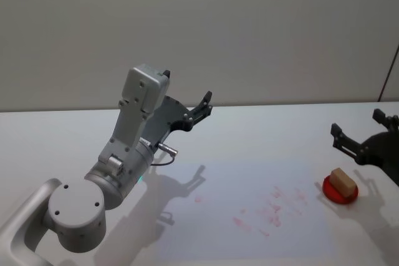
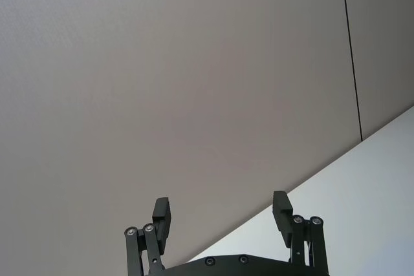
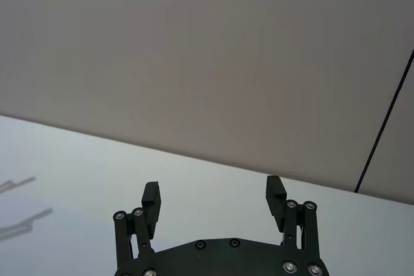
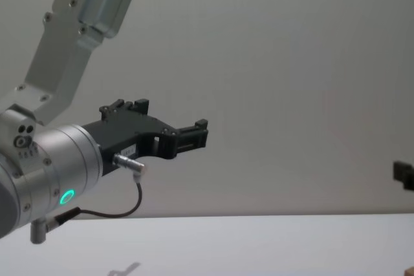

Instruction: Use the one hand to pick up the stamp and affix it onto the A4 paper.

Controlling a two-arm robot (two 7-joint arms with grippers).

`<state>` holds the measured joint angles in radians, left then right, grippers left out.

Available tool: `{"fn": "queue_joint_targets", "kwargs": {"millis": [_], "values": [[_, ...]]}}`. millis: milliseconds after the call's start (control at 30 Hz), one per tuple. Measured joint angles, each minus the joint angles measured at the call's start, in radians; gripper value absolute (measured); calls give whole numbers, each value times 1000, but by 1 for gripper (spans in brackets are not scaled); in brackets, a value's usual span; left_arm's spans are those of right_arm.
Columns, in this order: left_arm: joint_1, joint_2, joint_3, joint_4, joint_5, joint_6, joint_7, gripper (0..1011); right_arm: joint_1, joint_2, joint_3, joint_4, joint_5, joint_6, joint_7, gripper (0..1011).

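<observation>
The stamp (image 1: pixel 343 180), a small tan wooden block, rests on a round red ink pad (image 1: pixel 340 192) at the right of the white table. The A4 paper (image 1: pixel 206 228) lies flat in front of me and carries several faint red marks (image 1: pixel 274 207) on its right half. My right gripper (image 1: pixel 358 125) hovers just behind and above the stamp, open and holding nothing; its fingers (image 3: pixel 152 197) stand wide apart in the right wrist view. My left gripper (image 1: pixel 202 105) is raised above the table's back left, pointing up towards the wall, also open (image 2: pixel 221 208) and holding nothing.
The bulky silver left arm (image 1: pixel 124 160) rises over the left side of the table and casts a shadow onto the paper. A plain wall (image 1: pixel 249 29) stands behind the table. In the chest view the left gripper (image 4: pixel 194 135) sticks out at mid height.
</observation>
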<state>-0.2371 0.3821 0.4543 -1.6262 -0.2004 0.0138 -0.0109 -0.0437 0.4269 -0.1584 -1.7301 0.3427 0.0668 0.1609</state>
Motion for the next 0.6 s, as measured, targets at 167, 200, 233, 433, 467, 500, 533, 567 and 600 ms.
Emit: {"fn": "queue_joint_targets", "kwargs": {"millis": [167, 200, 233, 433, 467, 500, 533, 567, 600], "values": [[0, 0, 0, 0, 0, 0, 0, 1001, -17, 22, 10, 14, -1, 0, 34, 1001], [0, 0, 0, 0, 0, 0, 0, 1001, -18, 25, 11, 17, -2, 0, 39, 1001], [0, 0, 0, 0, 0, 0, 0, 1001, -20, 28, 12, 19, -3, -1, 43, 1001], [0, 0, 0, 0, 0, 0, 0, 1001, -29, 45, 18, 45, -16, -5, 75, 1001], [0, 0, 0, 0, 0, 0, 0, 1001, -31, 48, 19, 51, -19, -4, 80, 1001], [0, 0, 0, 0, 0, 0, 0, 1001, -31, 49, 20, 54, -20, -4, 82, 1001], [0, 0, 0, 0, 0, 0, 0, 1001, -32, 50, 20, 56, -21, -4, 84, 1001], [0, 0, 0, 0, 0, 0, 0, 1001, -32, 51, 21, 59, -23, -3, 87, 1001], [0, 0, 0, 0, 0, 0, 0, 1001, -33, 53, 21, 63, -25, -1, 90, 1001]]}}
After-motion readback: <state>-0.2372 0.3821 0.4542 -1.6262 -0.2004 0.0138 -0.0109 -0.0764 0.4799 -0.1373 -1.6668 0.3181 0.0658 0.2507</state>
